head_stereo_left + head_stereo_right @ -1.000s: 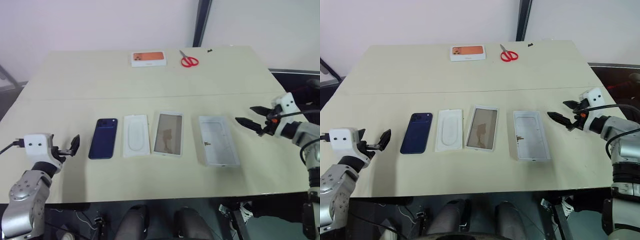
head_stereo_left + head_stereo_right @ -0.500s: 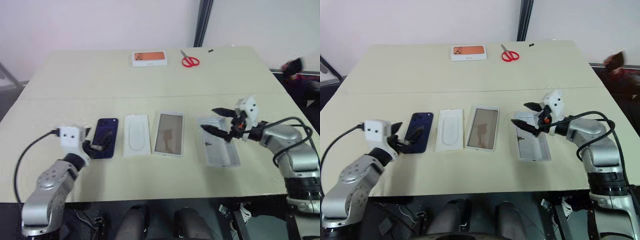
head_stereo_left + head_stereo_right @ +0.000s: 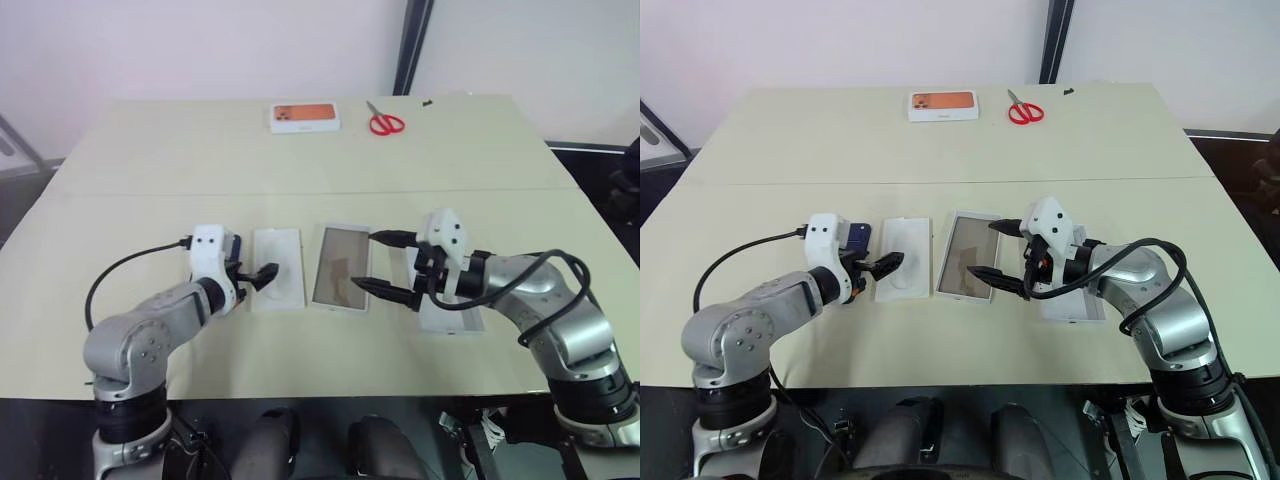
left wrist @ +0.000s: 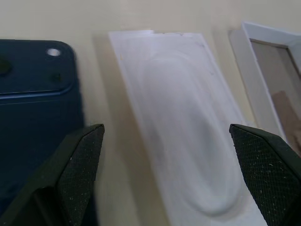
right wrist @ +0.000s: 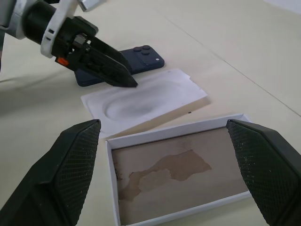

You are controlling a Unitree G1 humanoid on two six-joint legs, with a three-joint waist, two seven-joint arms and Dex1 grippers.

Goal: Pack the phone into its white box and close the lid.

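Where insert [image 3: 903, 258] lies, phone [image 5: 123, 63] and lid [image 3: 969, 269] flank it.

The two head cameras are looking forward and down from above the counter [image 3: 140, 160], taking in its whole top and both arms. The left wrist camera is sitting close behind the left tool [image 4: 164, 160], facing the phone [image 4: 33, 108] and the flat insert [image 4: 183, 132] just past its tips. The right wrist camera is looking along the right tool [image 5: 174, 165] over the upturned lid [image 5: 183, 169], sharing that insert and the phone.
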